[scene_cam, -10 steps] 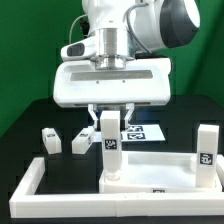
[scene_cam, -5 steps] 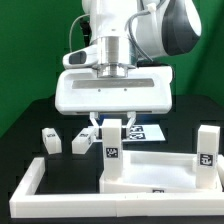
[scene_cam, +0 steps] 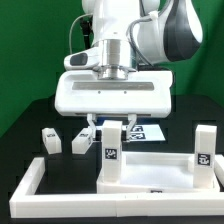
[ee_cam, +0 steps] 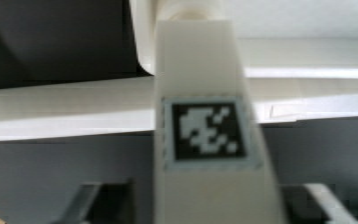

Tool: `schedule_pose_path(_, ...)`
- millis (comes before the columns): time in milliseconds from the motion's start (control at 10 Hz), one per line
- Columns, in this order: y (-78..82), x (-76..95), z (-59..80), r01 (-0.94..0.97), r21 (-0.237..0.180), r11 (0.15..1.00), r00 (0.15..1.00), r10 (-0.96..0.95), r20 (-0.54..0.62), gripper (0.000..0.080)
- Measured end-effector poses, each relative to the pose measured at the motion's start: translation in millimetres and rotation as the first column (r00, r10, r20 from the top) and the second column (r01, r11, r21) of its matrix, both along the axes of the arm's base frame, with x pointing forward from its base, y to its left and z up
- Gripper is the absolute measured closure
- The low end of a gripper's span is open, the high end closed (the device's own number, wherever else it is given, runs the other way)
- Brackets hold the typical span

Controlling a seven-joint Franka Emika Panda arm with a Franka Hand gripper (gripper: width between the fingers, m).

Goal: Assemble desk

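A white blocky leg (scene_cam: 111, 152) with a square tag stands upright on the white rimmed tabletop panel (scene_cam: 155, 176), near its corner on the exterior view's left. My gripper (scene_cam: 112, 128) hangs straight over this leg, and its fingers straddle the leg's top. In the wrist view the leg (ee_cam: 206, 110) fills the middle, and the gripper is closed on it. A second leg (scene_cam: 205, 146) stands at the panel's corner on the exterior view's right.
Two loose white legs (scene_cam: 50, 141) (scene_cam: 80, 142) lie on the black table at the exterior view's left. The marker board (scene_cam: 143, 130) lies behind the gripper. A long white border rail (scene_cam: 30, 184) runs along the front and left side.
My gripper has come down a little with the upright leg. The panel has shifted a little to the exterior view's left.
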State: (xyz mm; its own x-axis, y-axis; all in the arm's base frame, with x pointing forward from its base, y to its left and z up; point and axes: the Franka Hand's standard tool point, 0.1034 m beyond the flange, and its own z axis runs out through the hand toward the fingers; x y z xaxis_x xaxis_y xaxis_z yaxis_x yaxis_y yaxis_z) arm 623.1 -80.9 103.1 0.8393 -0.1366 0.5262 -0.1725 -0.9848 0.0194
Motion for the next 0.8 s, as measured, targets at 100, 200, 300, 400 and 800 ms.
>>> schedule_pose_path(100,0.0,-0.1,-0.1,0.000,0.000,1.000,1.000,0.000,0.000,0.0263)
schedule_pose_path(200,0.0,-0.2,-0.2,0.000,0.000,1.000,1.000,0.000,0.000,0.0263)
schedule_pose_path(300,0.0,-0.2,-0.2,0.000,0.000,1.000,1.000,0.000,-0.001,0.0174)
schedule_pose_path(400,0.0,-0.3,-0.3,0.000,0.000,1.000,1.000,0.000,-0.001,0.0157)
schedule_pose_path(800,-0.1,-0.4,-0.4,0.000,0.000,1.000,1.000,0.000,-0.001,0.0150)
